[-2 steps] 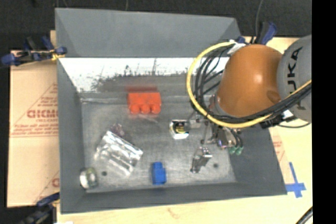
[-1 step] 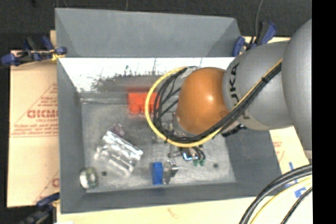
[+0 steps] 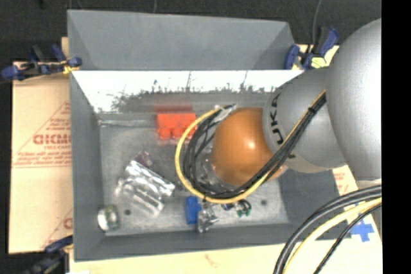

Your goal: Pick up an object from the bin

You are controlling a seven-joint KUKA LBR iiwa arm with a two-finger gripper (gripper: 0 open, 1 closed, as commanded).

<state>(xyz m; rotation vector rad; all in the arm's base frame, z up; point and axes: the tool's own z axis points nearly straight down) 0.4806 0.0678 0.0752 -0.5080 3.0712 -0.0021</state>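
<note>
My gripper (image 3: 206, 219) pokes out below the arm's orange cover, low near the bin's front wall, right of centre. A small blue block (image 3: 191, 210) lies right against its left side; whether it is held is hidden. A small green and dark piece (image 3: 243, 208) lies just to the gripper's right on the bin floor. A clear crinkled plastic piece (image 3: 145, 185) lies to the left, apart from the gripper.
An orange-red toy brick (image 3: 174, 125) sits by the back wall, partly behind the cables. A small silver round thing (image 3: 108, 218) lies in the front left corner. The arm and its cover hide the bin's right half.
</note>
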